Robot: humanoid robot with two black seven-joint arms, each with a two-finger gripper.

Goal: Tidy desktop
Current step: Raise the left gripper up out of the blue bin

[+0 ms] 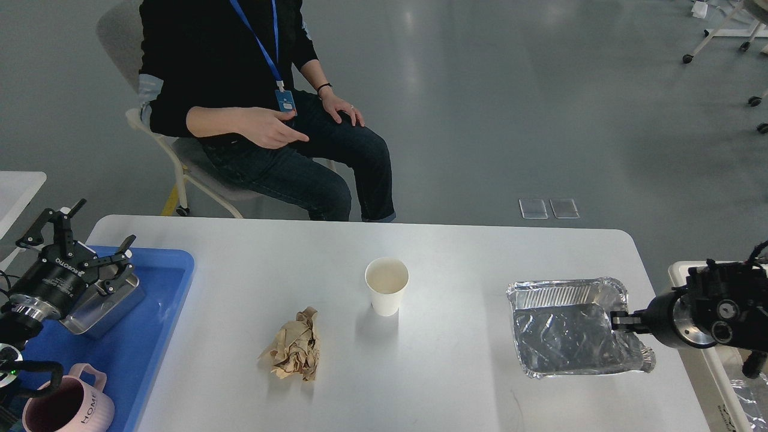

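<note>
The white desktop (456, 252) holds a crumpled brown paper ball (294, 353) and an upright white paper cup (387, 285), and a silver foil tray (564, 330) is held in the air above its right part. My right gripper (623, 321) comes in from the right, its fingers close together on the foil tray's right rim. My left gripper (84, 247) is open, its fingers spread wide, just above a shiny metal box (105, 309) that lies in the blue plastic tray (162, 282) on the desktop's left end.
A pink mug (69, 405) stands at the blue tray's near end. A person (264, 120) sits on a chair behind the desktop's far edge. A small white table corner (18, 186) is at the far left. A white bin (720, 372) stands to the right of the desktop.
</note>
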